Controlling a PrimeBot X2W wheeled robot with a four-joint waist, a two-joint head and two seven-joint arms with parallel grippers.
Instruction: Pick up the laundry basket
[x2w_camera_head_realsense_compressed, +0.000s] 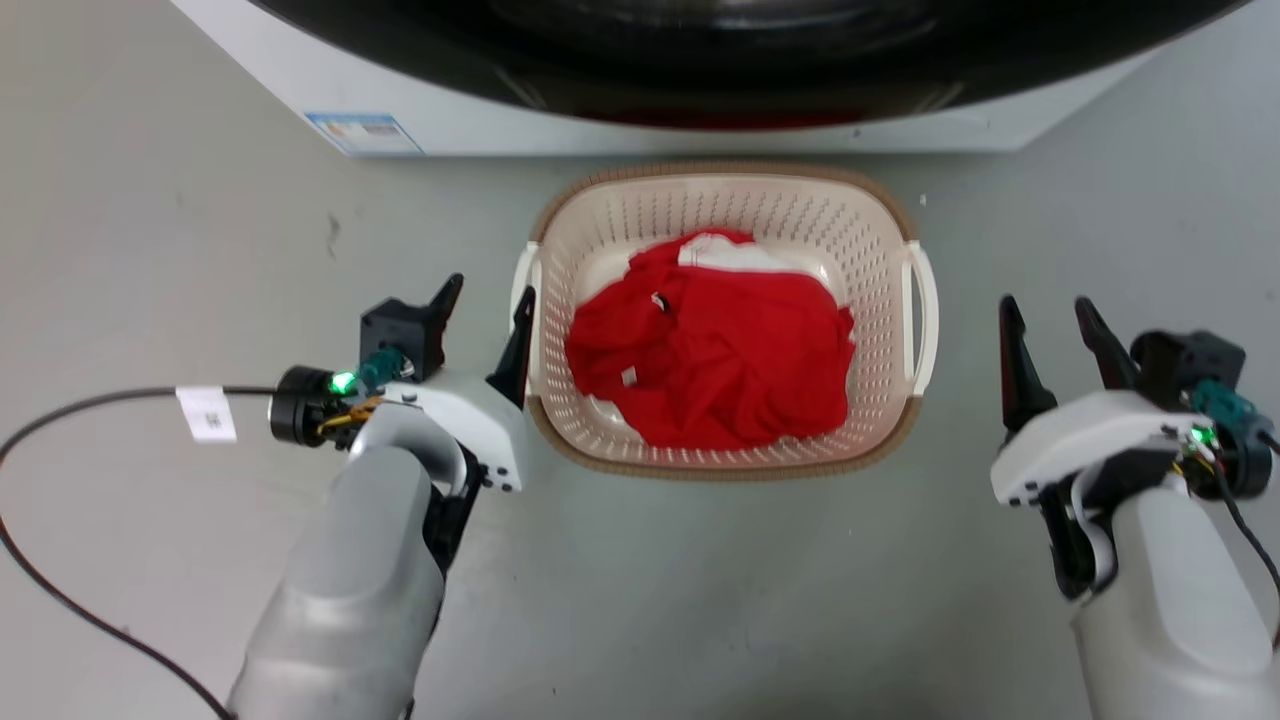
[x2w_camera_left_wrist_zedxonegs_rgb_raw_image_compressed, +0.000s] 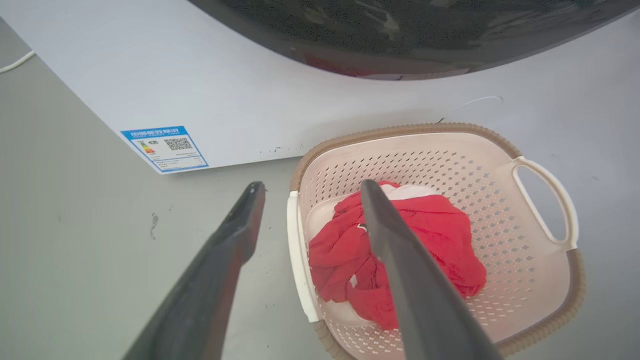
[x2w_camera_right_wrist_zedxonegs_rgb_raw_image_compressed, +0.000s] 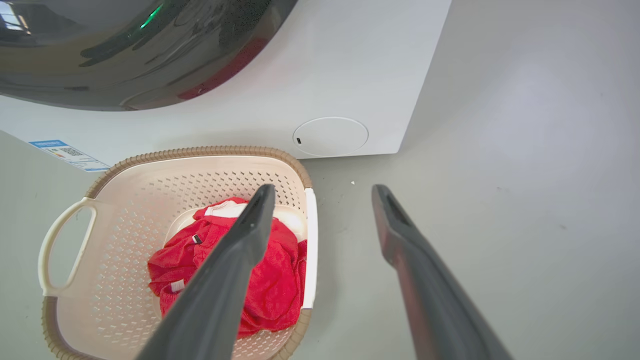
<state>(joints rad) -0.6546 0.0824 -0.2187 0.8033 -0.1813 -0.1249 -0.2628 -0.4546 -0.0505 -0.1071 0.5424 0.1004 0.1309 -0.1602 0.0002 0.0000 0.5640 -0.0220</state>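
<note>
Basket (x2w_camera_head_realsense_compressed: 800, 215), on floor before washer (x2w_camera_head_realsense_compressed: 640, 125), holding red garment (x2w_camera_head_realsense_compressed: 720, 360); left gripper (x2w_camera_head_realsense_compressed: 490, 290) released beside left handle, right gripper (x2w_camera_head_realsense_compressed: 1046, 302) released, apart from basket.

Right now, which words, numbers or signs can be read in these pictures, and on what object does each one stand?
Nothing can be quoted with certainty.
Blue-edged sticker on the washing machine: a QR code, coloured bars and small print, too small to read.
White tag on the cable: a dark mark, blurred.
Small labels on the red garment in the laundry basket: unreadable.
</note>
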